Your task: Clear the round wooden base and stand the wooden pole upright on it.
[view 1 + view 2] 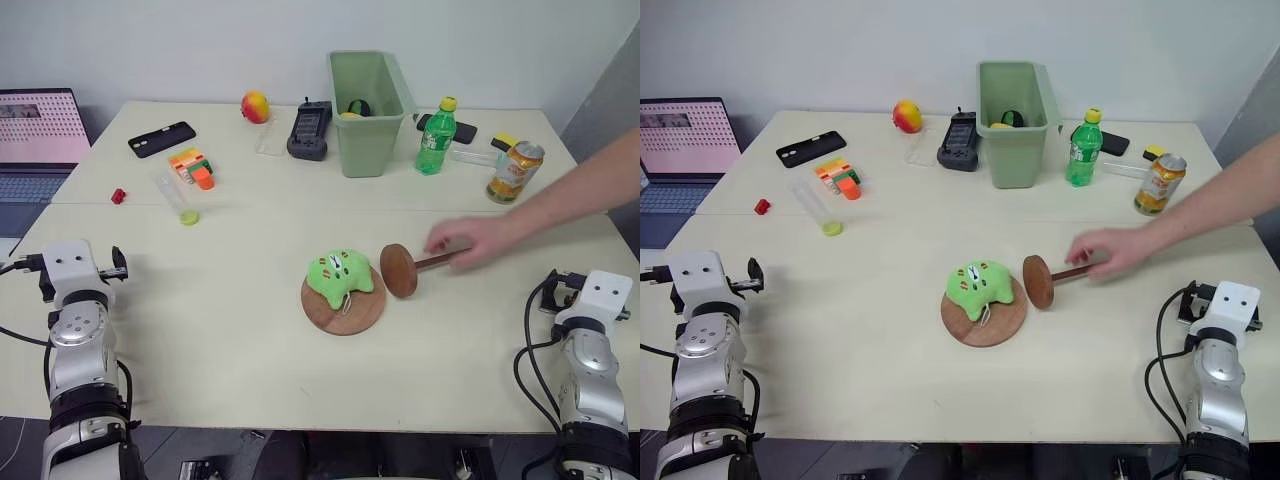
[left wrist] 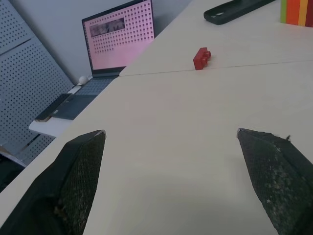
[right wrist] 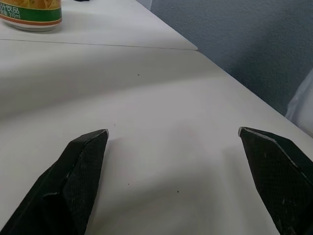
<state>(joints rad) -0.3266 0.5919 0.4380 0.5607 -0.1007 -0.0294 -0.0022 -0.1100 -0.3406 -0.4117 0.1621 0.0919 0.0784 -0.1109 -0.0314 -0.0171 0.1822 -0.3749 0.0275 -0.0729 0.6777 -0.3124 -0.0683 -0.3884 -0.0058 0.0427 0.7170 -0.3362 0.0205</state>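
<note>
Near the middle of the table [image 1: 200, 340], the round wooden base [image 1: 345, 310], lying flat, with a green plush toy [image 1: 338, 275] sitting on its far-left part. Just to the right of it, touching or nearly so, the wooden pole [image 1: 408, 267], lying on its side: disc end towards the base, standing on edge, thin rod running off to the right. On the rod's far end, a person's hand [image 1: 478, 243], reaching in from the right side.

At the near left edge of the table, the left gripper [image 2: 171, 142]: jaws spread wide, nothing between them but bare table top, pointing out to the left towards a small red block [image 2: 201, 58] and a laptop [image 2: 115, 39]. At the near right edge, the right gripper [image 3: 173, 134]: jaws likewise wide apart and empty, aimed out to the right past a drink can [image 1: 514, 170].

Base and pole well apart from both sets of jaws, lying between the two arms and farther in on the table; closer to the right arm than to the left.

Along the far side: a green bin [image 1: 368, 105], a green bottle [image 1: 436, 137], an apple [image 1: 255, 106], a black phone [image 1: 161, 139].
</note>
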